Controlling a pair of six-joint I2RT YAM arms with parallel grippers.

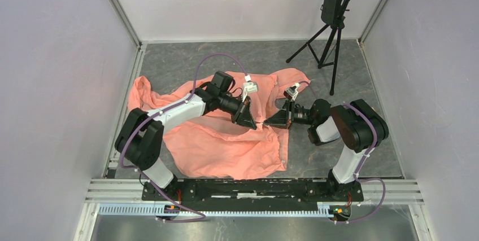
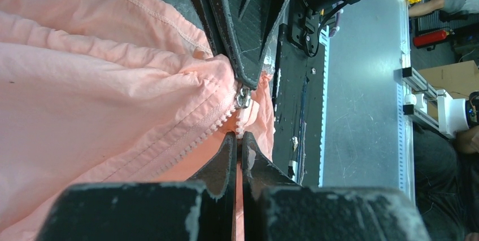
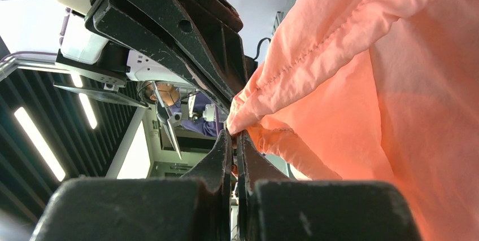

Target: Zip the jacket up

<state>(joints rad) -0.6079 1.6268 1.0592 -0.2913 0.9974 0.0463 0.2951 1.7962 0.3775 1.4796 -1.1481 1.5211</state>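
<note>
Grey table [image 1: 181, 60] carries the jacket [image 1: 226, 145], spread under both grippers.
Left gripper [image 2: 238, 139] pinches the zipper strip [image 2: 219, 123]; the slider [image 2: 243, 97] sits just beyond its fingertips, where the right gripper [image 3: 233, 138] also pinches the jacket; zipping looks hardly begun.

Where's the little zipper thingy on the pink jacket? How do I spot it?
Find the big pink jacket on the table. Where the left gripper and right gripper meet over it, follow the pale zipper teeth to the slider. It's the only shiny metal piece.
</note>
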